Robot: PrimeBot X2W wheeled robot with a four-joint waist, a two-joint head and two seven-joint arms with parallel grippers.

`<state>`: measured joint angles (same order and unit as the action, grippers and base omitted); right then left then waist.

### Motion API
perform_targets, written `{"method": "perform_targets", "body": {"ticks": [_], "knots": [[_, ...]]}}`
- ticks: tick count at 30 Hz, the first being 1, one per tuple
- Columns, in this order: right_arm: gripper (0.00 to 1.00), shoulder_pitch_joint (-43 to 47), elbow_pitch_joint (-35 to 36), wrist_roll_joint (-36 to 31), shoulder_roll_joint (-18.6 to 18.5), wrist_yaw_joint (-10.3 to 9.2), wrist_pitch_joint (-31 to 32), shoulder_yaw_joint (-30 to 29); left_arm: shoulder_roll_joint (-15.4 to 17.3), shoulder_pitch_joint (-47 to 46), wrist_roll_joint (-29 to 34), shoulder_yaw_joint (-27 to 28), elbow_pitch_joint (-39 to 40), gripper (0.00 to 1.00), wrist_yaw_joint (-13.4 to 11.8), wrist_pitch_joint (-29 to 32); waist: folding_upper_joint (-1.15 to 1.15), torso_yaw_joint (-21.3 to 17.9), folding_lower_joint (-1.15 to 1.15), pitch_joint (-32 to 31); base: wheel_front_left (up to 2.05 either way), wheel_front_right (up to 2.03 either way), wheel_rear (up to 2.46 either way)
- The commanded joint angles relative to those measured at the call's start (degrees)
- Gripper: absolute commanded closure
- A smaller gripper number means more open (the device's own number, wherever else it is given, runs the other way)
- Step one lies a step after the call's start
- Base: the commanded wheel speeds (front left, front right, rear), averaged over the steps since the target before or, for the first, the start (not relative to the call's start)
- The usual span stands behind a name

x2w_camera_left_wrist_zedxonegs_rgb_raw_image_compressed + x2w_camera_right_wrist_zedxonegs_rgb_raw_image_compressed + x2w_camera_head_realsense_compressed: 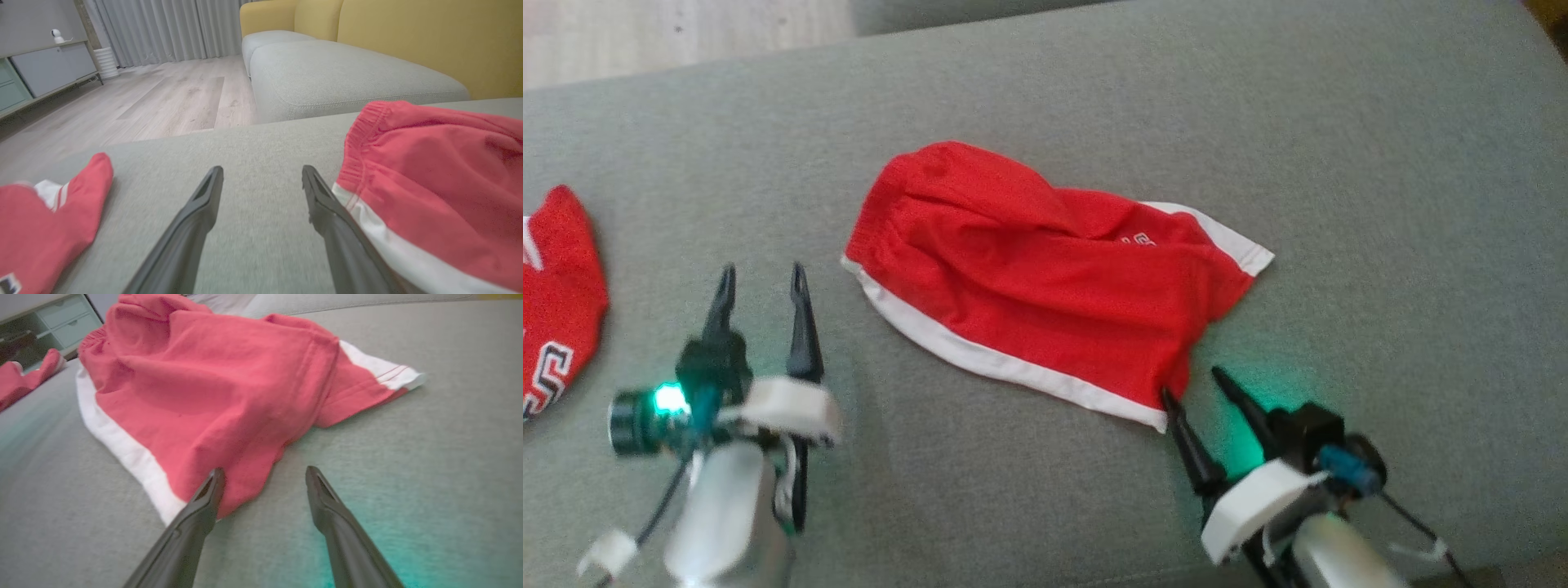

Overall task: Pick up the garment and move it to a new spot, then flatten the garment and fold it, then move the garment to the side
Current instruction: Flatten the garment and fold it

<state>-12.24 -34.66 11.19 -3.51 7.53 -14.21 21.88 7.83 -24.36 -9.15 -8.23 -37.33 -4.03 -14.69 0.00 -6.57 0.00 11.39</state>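
Observation:
The garment (1045, 278) is a pair of red shorts with white trim, lying folded and slightly rumpled on the grey sofa cushion (1380, 163). My left gripper (761, 282) stands open a little to the left of its waistband end, holding nothing; in the left wrist view the left gripper (262, 173) has the garment (441, 179) just beside its right finger. My right gripper (1192, 384) is open at the garment's near right corner. In the right wrist view the right gripper (264, 473) has its left fingertip (214, 482) over the garment's (212, 396) hem edge.
A second red garment (556, 294) with white lettering lies at the cushion's left edge. Beyond the cushion I see wooden floor (163, 94), another grey seat (347, 73) with yellow backrests (429, 36), grey curtains and a low cabinet (41, 69).

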Motion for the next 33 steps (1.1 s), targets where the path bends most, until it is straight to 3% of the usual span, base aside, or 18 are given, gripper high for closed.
{"method": "perform_targets", "body": {"ticks": [1, 6, 12, 13, 14, 21, 25, 30, 31, 32, 33], "knots": [[0.00, 0.8, 1.7, 1.1, 0.6, -0.04, -0.8, 1.8, 0.7, 0.7, 0.1, 2.6, 3.2, 0.00, 0.0, -0.3, 0.00, 1.4, 0.00, -1.4, 0.00, 0.00, 0.00], [0.00, 3.3, 1.4, 3.9, 0.5, -0.04, -0.8, 3.9, -1.4, 8.2, 0.9, 3.8, 8.5, 0.00, 0.5, -0.3, 0.00, 3.1, 0.00, -3.2, 0.00, 0.00, 0.00], [0.00, 3.4, -0.8, 5.4, 0.6, -0.04, -0.8, 1.6, -3.2, 13.6, 1.8, 4.5, 11.4, 0.00, 1.2, -0.3, 0.00, 5.1, 0.00, -4.4, 0.00, 0.00, 0.00], [0.32, 3.2, -1.1, 5.6, 0.6, -0.04, -0.8, 1.3, -3.4, 14.2, 1.8, 4.6, 11.6, 0.00, 1.3, -0.3, 0.00, 5.4, 0.00, -4.5, 0.00, 0.00, 0.00], [1.00, 3.1, -1.5, 5.9, 0.6, -0.04, -0.8, 0.9, -3.6, 14.6, 1.9, 4.6, 11.8, 0.00, 1.4, -0.3, 0.00, 5.7, 0.00, -4.7, 0.00, 0.00, 0.00], [1.00, 2.2, 1.4, 5.3, -0.6, -0.04, -0.8, -6.2, -4.5, 16.9, 2.1, 5.0, 12.3, 0.00, 2.4, -0.3, 0.00, 6.6, 0.00, -5.7, 0.00, 0.00, 0.00], [1.00, 1.1, 3.9, 2.2, -5.7, -0.04, -0.8, -12.0, -4.8, 19.7, 1.9, 4.0, 11.1, 0.00, 3.4, -0.3, 0.00, 6.6, 0.00, -8.2, 0.00, 0.00, 0.00], [1.00, 0.5, 2.5, 0.2, -7.7, -0.04, -0.8, -14.6, -4.9, 21.4, 1.2, 2.1, 10.0, 0.00, 3.7, -0.3, 0.00, 6.9, 0.00, -9.5, 0.00, 0.00, 0.00], [0.54, 0.3, 1.4, -0.3, -7.8, -0.04, -0.8, -15.5, -4.9, 21.7, 0.9, 1.4, 9.7, 0.00, 3.7, -0.3, 0.00, 7.0, 0.00, -9.7, 0.00, 0.00, 0.00], [0.00, 0.1, 0.4, -0.8, -7.5, -0.04, -0.8, -16.0, -4.9, 21.9, 0.7, 0.7, 9.5, 0.00, 3.7, -0.3, 0.00, 7.2, 0.00, -9.9, 0.00, 0.00, 0.00], [0.00, -0.1, 0.2, -1.4, -7.1, -0.04, -0.8, -16.3, -4.9, 22.1, 0.5, 0.1, 9.4, 0.00, 3.6, -0.3, 0.00, 7.3, 0.00, -10.0, 0.00, 0.00, 0.00]]}}
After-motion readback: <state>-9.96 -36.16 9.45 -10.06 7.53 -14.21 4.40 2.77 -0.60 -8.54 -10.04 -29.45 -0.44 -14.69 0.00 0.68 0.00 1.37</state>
